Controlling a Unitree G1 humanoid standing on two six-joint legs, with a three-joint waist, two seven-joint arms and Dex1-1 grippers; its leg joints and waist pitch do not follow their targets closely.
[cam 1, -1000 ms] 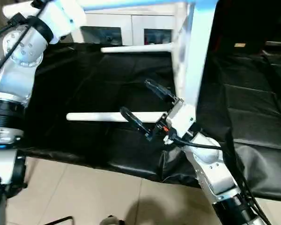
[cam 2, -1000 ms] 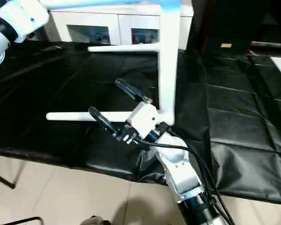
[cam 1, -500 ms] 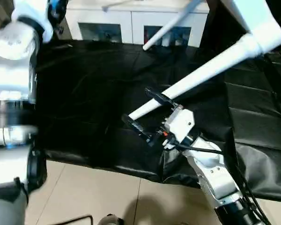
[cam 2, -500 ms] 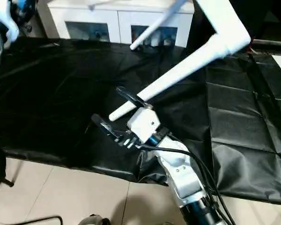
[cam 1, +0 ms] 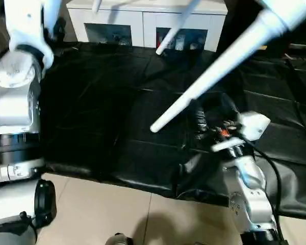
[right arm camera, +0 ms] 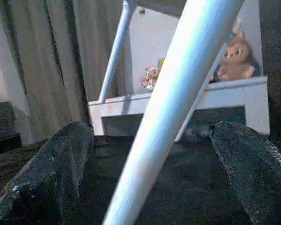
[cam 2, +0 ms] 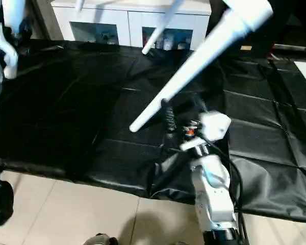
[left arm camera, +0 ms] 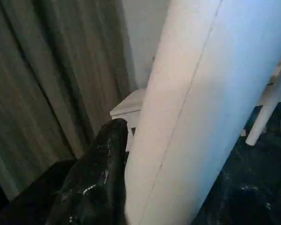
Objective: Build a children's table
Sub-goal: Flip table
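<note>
The white children's table is held up in the air and tilted. Its near leg [cam 1: 214,66] slants down over the black cloth, and two more legs [cam 1: 176,28] hang further back. My left arm [cam 1: 18,76] reaches up at the left. In the left wrist view one black finger [left arm camera: 98,178] presses against a white table leg [left arm camera: 201,108]. My right gripper [cam 1: 213,115] is open just right of the near leg's tip. In the right wrist view that leg [right arm camera: 173,108] crosses between the spread fingers [right arm camera: 51,173] without touching them.
A black cloth [cam 1: 92,102] covers the work surface, its front edge hanging over pale floor tiles [cam 1: 122,214]. A white cabinet with glass-fronted compartments [cam 1: 132,25] stands behind. Plush toys [right arm camera: 234,56] sit on it, beside grey curtains [right arm camera: 33,56].
The table has tipped further up, and its near leg still crosses between the right gripper's fingers. The right gripper has turned and shifted right. The left arm has come down a little.
</note>
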